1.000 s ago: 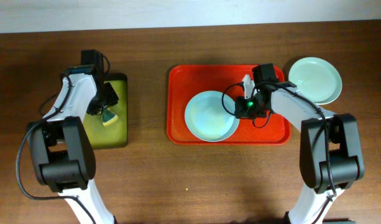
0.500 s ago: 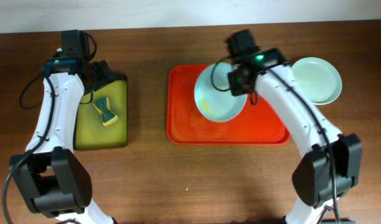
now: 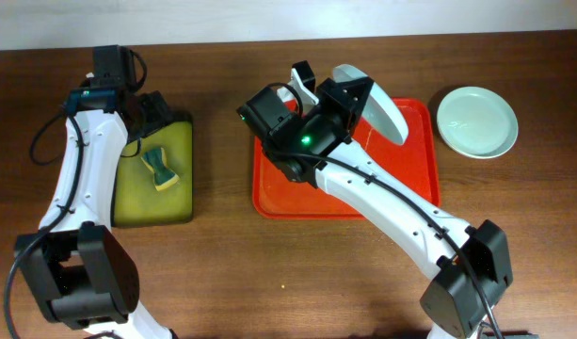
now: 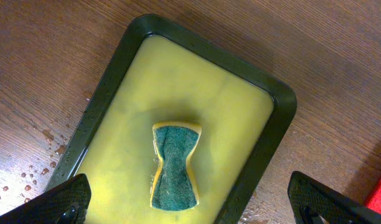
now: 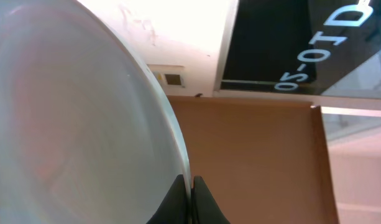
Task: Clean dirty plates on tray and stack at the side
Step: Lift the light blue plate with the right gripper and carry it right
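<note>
My right gripper (image 3: 354, 99) is raised high over the red tray (image 3: 279, 193) and is shut on the rim of a pale blue plate (image 3: 380, 115), which is tipped up on edge. In the right wrist view the plate (image 5: 72, 124) fills the left side, and the right gripper (image 5: 191, 198) pinches its edge. A pale mint green plate (image 3: 476, 122) lies flat on the table to the right of the tray. My left gripper (image 4: 193, 208) is open above a yellow-and-green sponge (image 4: 174, 165), which lies loose in the yellow-green tray.
The small black-rimmed yellow-green tray (image 3: 147, 202) sits at the left with the sponge (image 3: 159, 168) in it. Water drops speckle the wood (image 4: 35, 177) beside that tray. The raised right arm (image 3: 392, 202) crosses over the red tray.
The right arm lifted the pale blue plate off the red tray and tipped it on edge. The left gripper opened wider and rose above the sponge.
</note>
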You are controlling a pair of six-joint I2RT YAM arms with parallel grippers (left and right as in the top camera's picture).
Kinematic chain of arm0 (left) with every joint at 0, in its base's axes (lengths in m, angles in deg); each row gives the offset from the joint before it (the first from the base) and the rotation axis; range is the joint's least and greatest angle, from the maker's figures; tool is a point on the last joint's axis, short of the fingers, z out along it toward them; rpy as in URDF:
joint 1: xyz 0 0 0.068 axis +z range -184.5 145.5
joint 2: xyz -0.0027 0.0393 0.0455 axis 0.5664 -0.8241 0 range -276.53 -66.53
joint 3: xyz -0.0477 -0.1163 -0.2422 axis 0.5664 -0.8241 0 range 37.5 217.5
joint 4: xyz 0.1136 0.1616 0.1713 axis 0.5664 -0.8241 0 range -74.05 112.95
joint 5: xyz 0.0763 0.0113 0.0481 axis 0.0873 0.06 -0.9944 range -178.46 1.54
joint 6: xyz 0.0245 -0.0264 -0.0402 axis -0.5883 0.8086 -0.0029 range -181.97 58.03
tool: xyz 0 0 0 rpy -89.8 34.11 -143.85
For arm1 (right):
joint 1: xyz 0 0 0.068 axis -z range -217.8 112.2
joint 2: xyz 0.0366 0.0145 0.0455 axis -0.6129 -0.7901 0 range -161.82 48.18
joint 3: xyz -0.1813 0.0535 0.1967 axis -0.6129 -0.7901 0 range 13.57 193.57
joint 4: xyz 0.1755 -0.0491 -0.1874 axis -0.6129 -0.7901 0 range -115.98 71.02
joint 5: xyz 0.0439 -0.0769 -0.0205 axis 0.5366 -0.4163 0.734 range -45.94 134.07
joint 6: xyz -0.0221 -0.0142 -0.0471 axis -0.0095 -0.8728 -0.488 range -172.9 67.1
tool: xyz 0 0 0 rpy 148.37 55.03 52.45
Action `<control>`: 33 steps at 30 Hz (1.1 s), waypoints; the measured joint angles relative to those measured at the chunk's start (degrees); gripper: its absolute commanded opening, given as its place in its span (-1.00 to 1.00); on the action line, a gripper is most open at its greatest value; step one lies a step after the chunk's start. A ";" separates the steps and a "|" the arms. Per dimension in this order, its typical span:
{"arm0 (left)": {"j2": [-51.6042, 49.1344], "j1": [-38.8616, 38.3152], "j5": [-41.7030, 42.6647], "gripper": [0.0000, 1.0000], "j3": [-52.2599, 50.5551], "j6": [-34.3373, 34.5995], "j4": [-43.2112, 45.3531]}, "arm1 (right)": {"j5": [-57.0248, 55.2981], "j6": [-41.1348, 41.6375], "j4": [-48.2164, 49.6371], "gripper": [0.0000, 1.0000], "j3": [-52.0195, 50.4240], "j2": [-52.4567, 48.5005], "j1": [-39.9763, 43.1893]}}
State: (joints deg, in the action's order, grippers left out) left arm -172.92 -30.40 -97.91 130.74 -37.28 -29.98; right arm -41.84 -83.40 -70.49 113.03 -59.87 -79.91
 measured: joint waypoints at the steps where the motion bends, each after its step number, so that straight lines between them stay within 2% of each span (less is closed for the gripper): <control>1: 0.00 0.00 0.00 0.99 0.00 0.02 0.00 | -0.72 -0.31 -0.02 -0.92 0.00 0.00 0.00; 10: 0.00 0.00 0.00 0.99 0.00 0.00 0.00 | 0.74 0.44 -0.04 -0.92 0.00 0.00 0.00; 11: 0.00 0.00 0.00 0.99 0.00 0.00 0.02 | 3.58 6.71 -2.38 -0.92 0.13 0.00 0.00; 12: 0.00 0.00 -0.04 0.99 0.00 0.00 0.04 | 11.32 13.33 -7.48 -0.92 0.39 0.02 0.50; 14: 0.00 0.00 0.00 0.99 0.00 0.02 0.02 | 28.09 22.67 -9.70 -0.92 -2.05 -0.02 4.57; 15: 0.00 0.00 0.00 0.98 0.00 0.00 0.02 | 29.64 25.68 -13.81 -0.92 -3.23 -0.35 6.75; 17: 0.00 0.00 0.00 0.99 0.00 0.02 0.04 | 20.96 31.65 -19.76 -0.92 -3.76 -0.37 7.15; 19: 0.00 0.00 0.00 0.99 0.00 0.00 0.04 | 16.59 33.77 -18.16 -0.92 -3.85 1.60 6.34; 20: 0.00 0.00 0.02 0.99 0.00 0.00 -0.02 | 23.26 34.27 -12.85 -0.92 -4.24 2.40 8.39; 22: 0.00 0.00 0.00 0.99 0.00 0.02 0.04 | 38.80 34.84 -5.11 -0.92 -7.37 2.75 15.87; 25: 0.00 0.00 0.00 0.99 0.00 0.00 0.00 | 69.26 35.06 -0.98 -0.92 -10.03 2.14 35.04; 26: 0.00 0.00 0.00 0.99 0.00 0.00 -0.02 | 75.08 35.04 0.26 -0.92 -10.01 2.14 38.25; 28: 0.00 0.00 0.00 0.99 0.00 0.00 0.00 | 91.38 35.19 3.58 -0.92 -10.01 2.14 51.52; 30: 0.00 0.00 0.00 0.98 0.00 0.00 0.02 | 99.93 36.59 6.54 -0.92 -10.36 2.03 65.94; 33: 0.00 0.00 0.00 0.99 0.00 0.00 0.02 | 101.26 40.09 12.13 -0.92 -10.71 -0.17 73.64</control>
State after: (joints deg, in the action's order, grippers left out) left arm -172.92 -30.40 -97.91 130.74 -37.28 -29.96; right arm 59.42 -43.31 -58.36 102.32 -60.04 -6.27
